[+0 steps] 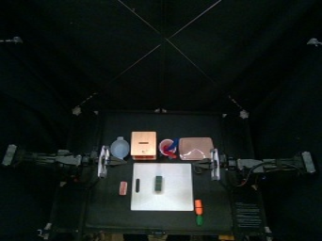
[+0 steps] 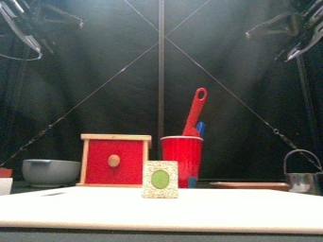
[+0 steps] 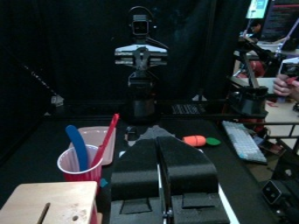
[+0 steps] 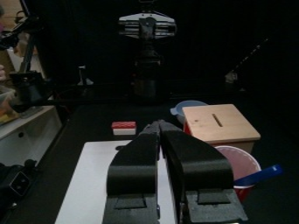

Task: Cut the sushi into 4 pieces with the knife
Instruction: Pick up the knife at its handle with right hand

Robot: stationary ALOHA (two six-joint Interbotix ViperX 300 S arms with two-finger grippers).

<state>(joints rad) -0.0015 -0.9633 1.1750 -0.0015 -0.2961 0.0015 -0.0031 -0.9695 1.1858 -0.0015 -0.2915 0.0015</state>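
The dark green sushi roll lies on the white cutting board; seen end-on it shows a green centre. The red cup behind the board holds a red knife and a blue knife. My left gripper is raised at the board's back left, jaws shut and empty. Raised at the board's back right is my right gripper, jaws also shut and empty. Neither touches the roll or the cup.
A wooden box with a red drawer front, a blue-grey bowl and a pink tray line the back. A metal pail stands at the right. A small red toy lies left of the board, an orange toy to its front right.
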